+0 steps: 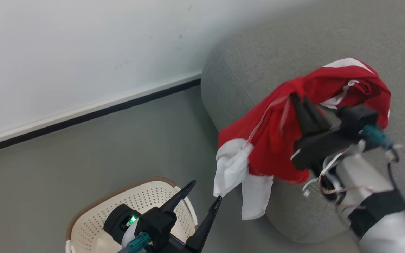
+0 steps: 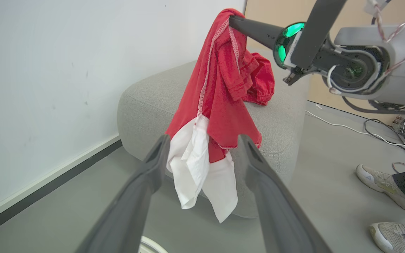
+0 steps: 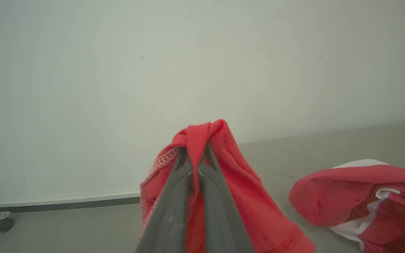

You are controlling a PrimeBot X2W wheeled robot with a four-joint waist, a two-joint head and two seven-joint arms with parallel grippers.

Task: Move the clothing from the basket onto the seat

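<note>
So closest in, the left gripper [image 1: 206, 190] sits low over the basket [image 1: 83, 211], fingers wide apart and holding nothing, aimed up toward the hanging cloth. In the left wrist view the clothing [image 2: 223, 105] dangles right between its two fingers [image 2: 146, 175] but farther off, not touching.

The right arm reaches out higher over the seat's [image 1: 258, 52] rounded edge. The right gripper [image 1: 299, 100] is pinched tight on a bunched red fold of the clothing [image 1: 276, 140]. From its own wrist cam the fingers [image 3: 174, 196] are pressed together with fabric wrapped over the tips. The cloth hangs down from that pinch, with white panels at the bottom drooping past the seat's edge above the floor [image 1: 118, 140], clear of the basket.

Another red piece [image 3: 346, 189] with some white on it lies crumpled on top of the seat, just beyond the held one.

Room stuff: grey floor, a plain white wall [image 1: 83, 52] with a dark strip along the bottom, and the seat pushed close to it. Off past the seat there are cables [image 2: 346, 128] on the floor and a person's pale sneakers [image 2: 381, 182].
</note>
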